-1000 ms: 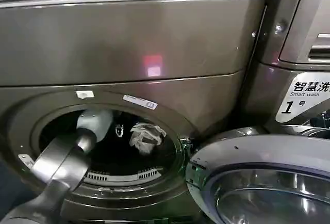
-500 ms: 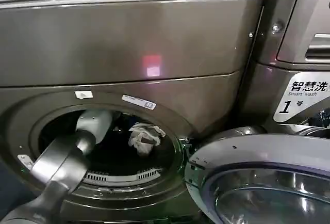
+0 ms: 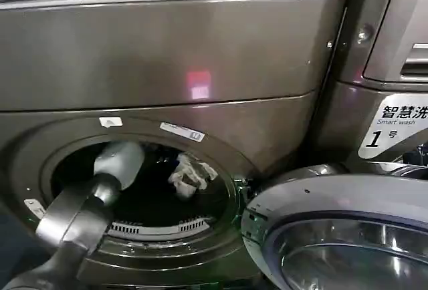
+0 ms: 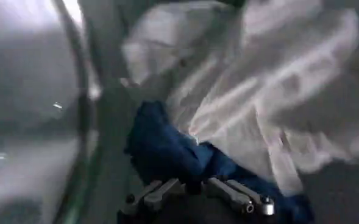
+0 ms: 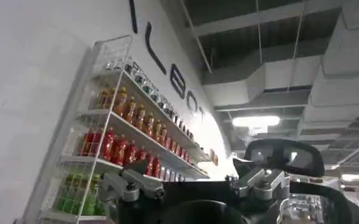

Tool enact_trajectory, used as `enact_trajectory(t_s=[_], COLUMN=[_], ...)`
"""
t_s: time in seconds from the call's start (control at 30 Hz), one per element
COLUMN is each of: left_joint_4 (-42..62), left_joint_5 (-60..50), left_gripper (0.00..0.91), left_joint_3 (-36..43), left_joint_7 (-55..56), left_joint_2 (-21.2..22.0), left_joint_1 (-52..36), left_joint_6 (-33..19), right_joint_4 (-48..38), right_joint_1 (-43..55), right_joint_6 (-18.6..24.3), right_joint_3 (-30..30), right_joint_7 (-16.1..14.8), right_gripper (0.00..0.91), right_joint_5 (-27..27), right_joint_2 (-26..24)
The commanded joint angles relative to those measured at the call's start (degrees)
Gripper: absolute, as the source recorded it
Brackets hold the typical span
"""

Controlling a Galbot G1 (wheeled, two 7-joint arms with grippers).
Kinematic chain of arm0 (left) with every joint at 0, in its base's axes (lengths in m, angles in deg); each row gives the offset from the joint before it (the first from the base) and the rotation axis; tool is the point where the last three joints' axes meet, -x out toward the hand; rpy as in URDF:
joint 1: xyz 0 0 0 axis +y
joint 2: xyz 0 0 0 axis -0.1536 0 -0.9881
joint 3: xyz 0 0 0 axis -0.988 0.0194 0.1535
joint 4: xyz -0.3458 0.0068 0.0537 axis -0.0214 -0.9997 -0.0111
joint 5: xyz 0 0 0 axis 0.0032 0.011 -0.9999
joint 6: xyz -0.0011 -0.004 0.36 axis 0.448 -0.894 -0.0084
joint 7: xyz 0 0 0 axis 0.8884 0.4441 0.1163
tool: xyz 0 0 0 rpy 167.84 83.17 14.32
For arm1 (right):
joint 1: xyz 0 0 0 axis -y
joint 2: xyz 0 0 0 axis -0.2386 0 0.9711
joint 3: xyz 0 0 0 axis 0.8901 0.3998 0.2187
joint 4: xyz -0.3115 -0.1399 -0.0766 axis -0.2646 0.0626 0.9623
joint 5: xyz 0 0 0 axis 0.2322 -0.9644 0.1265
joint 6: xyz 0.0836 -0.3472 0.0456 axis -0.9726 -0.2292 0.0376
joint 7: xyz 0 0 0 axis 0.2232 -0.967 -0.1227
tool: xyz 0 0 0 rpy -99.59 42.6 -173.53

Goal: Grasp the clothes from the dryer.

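The jaws of the left gripper (image 4: 194, 196) are closed on the clothes (image 4: 240, 109), pinching the dark blue fold where it bunches beneath the pale, crumpled grey-white cloth. From where I stand the left arm (image 3: 80, 210), a smooth metallic grey limb with a rounded pale wrist, reaches in through the round porthole of the dryer (image 3: 167, 56), and the clothes (image 3: 188, 175) hang as a small wrinkled knot in the dark drum, just beside the wrist and up off the drum floor.

The dryer is a broad bronze-grey box with a plain brushed top panel, a small pink light (image 3: 198, 84) glowing on its front, and a thick ring around the opening. Its door (image 3: 341, 236) stands swung open at the right, a domed glass bowl in a pale grey rim. A white "1" sticker (image 3: 398, 126) sits on the neighbouring panel at the right.

The right gripper (image 5: 194, 185) is raised and pointing up towards the ceiling, jaws apart, with a wire shelf of bottles (image 5: 124, 140) on the white wall behind it.
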Motion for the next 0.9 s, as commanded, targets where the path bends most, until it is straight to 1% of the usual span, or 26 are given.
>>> enact_trajectory(t_s=[0.03, 0.13, 0.2, 0.33, 0.43, 0.6, 0.73, 0.8, 0.9], left_joint_4=[-23.97, -29.57, -32.14, -37.15, -39.96, -44.94, -49.61, -51.23, -52.69], left_joint_5=[18.56, 21.82, 23.60, 26.17, 26.36, 26.11, 24.81, 23.28, 23.18], left_gripper=[0.000, 0.000, 0.000, 0.000, 0.000, 0.000, 0.000, 0.000, 0.000], left_joint_3=[-6.33, -8.06, -9.09, -11.85, -14.15, -16.07, -16.71, -17.28, -18.45], left_joint_7=[19.11, 25.62, 29.26, 37.33, 41.63, 47.32, 51.77, 53.17, 53.83], left_joint_2=[-1.33, 0.07, 1.06, 3.27, 4.67, 6.00, 7.45, 8.52, 9.68], left_joint_1=[14.58, 17.13, 19.10, 23.05, 26.16, 32.03, 37.23, 39.40, 42.26], left_joint_6=[7.63, 9.82, 10.20, 9.23, 6.02, -2.05, -6.95, -7.92, -7.34], right_joint_4=[-0.20, -0.28, -0.34, -0.12, 0.36, 0.87, 1.00, 0.97, 1.27], right_joint_1=[0.41, 0.50, 0.45, 0.13, -0.13, -0.38, -0.59, -0.65, -0.60], right_joint_6=[-0.16, -0.25, -0.24, -0.35, -0.74, -0.43, -0.01, 0.42, 0.54], right_joint_3=[0.48, 0.46, 0.34, -0.05, -0.52, -0.77, -0.90, -0.96, -1.34], right_joint_7=[0.30, 0.42, 0.61, 0.95, 1.08, 1.03, 1.03, 1.05, 0.44], right_gripper=[0.907, 0.907, 0.907, 0.907, 0.907, 0.907, 0.907, 0.907, 0.907], right_joint_5=[-0.82, -1.56, -1.68, -1.78, -1.97, -2.13, -2.02, -1.88, -1.80], right_joint_2=[-0.28, -0.21, -0.12, 0.23, 0.33, 0.37, 0.30, 0.13, 0.15])
